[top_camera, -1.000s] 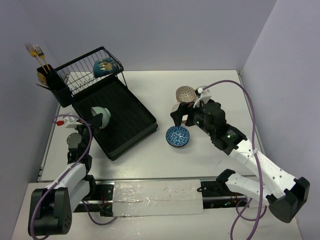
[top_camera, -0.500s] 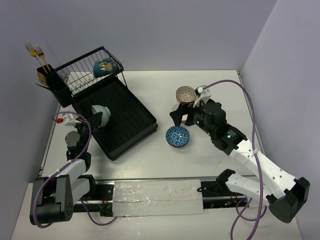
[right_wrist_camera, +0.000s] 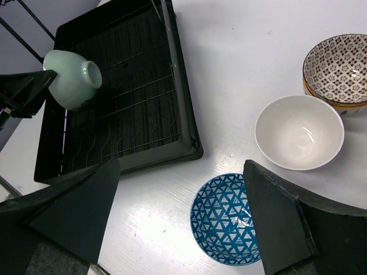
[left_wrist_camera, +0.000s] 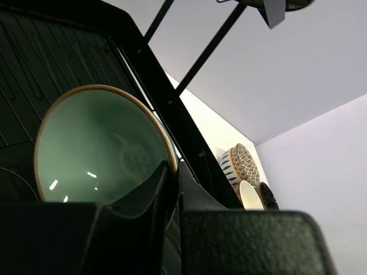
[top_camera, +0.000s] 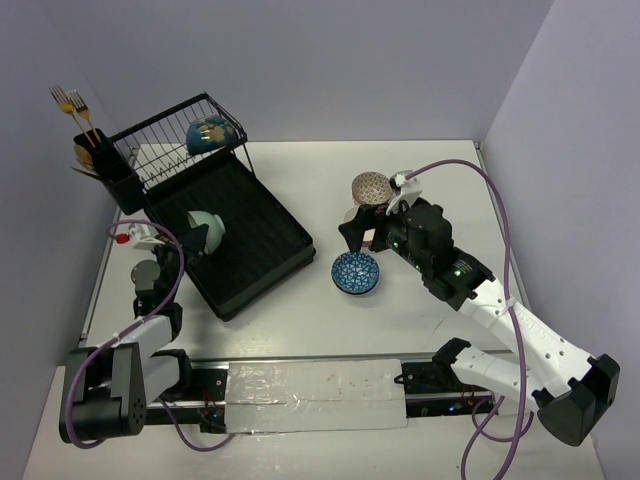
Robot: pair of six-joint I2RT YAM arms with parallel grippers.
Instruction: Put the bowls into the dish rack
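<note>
The green bowl (left_wrist_camera: 97,149) is tipped sideways, mouth facing me. My left pincer (left_wrist_camera: 174,172) pinches its rim (right pincer (right_wrist_camera: 180,166) gapes, empty).

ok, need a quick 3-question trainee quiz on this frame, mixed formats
1. True or false: the left pincer is shut on the green bowl.
2. Fill in: the teal bowl sits in the rack's ____ basket.
3. Which bowl shows between the open right pincer's fingers in its wrist view? A) blue bowl B) teal bowl C) green bowl

Key: 1 true; 2 wire; 3 A.
</note>
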